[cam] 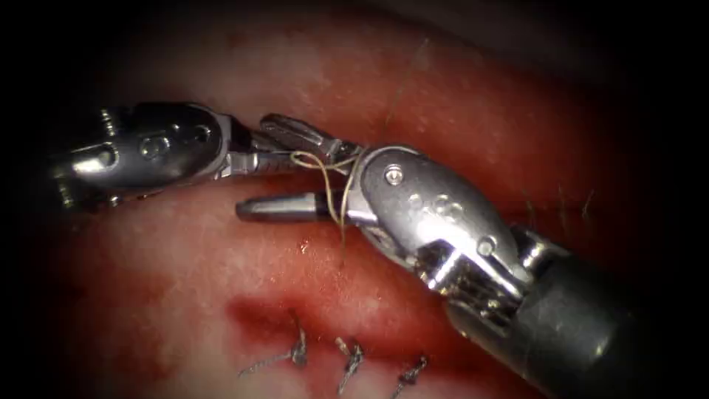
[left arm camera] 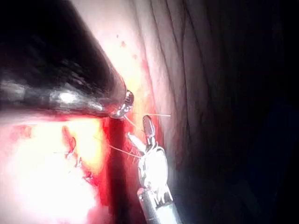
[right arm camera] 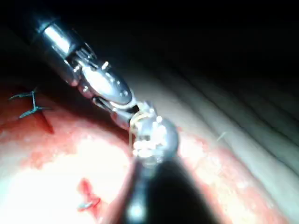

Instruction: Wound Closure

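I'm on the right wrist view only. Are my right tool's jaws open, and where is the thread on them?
Observer: In the endoscope view the right tool has its jaws spread open, gripping nothing. The thread loops around them near the hinge.
Operator: What about the left tool?
Observer: The left tool has its jaws shut on the thread, between the right tool's open jaws.
Operator: Where does the thread run?
Observer: One strand drops into the tissue just below the right tool and another rises away. I can't tell where the needle is.
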`<state>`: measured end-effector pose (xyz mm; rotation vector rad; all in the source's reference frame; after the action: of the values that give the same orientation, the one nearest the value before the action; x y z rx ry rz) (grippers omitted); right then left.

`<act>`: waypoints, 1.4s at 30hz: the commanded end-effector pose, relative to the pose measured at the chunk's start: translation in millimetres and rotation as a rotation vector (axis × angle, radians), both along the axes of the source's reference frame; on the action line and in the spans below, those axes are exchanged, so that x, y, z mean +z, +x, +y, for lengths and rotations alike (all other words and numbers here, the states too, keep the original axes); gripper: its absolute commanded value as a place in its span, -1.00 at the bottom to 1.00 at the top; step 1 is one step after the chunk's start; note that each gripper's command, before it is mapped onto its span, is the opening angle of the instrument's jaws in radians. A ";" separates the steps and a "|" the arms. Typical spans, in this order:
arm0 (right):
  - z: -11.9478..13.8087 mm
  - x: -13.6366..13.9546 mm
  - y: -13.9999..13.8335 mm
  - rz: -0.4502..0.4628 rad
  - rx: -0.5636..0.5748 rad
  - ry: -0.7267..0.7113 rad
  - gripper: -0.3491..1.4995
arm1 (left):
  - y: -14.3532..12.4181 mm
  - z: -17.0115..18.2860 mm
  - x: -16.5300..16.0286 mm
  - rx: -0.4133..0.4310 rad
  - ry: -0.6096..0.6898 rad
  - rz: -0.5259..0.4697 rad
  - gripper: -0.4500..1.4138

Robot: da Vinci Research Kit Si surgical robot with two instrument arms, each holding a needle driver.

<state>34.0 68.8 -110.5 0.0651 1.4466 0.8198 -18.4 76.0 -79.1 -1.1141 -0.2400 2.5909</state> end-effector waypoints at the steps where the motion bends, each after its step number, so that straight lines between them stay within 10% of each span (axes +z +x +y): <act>1: 1.2 0.1 -0.2 -0.014 0.028 -0.014 0.67 | -0.5 0.0 0.0 0.004 -0.001 -0.004 -0.89; 18: 1.5 4.7 -4.6 -0.130 0.284 0.110 0.63 | -2.1 -4.0 -7.1 0.025 0.011 -0.014 -0.89; 42: 2.6 8.1 -7.4 -0.202 0.514 0.272 0.62 | -3.2 3.4 -1.8 0.005 -0.003 0.002 -0.89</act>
<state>26.0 70.6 -102.4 -0.1855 1.1576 1.4018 -21.1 79.0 -81.1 -1.1104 -0.2418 2.5985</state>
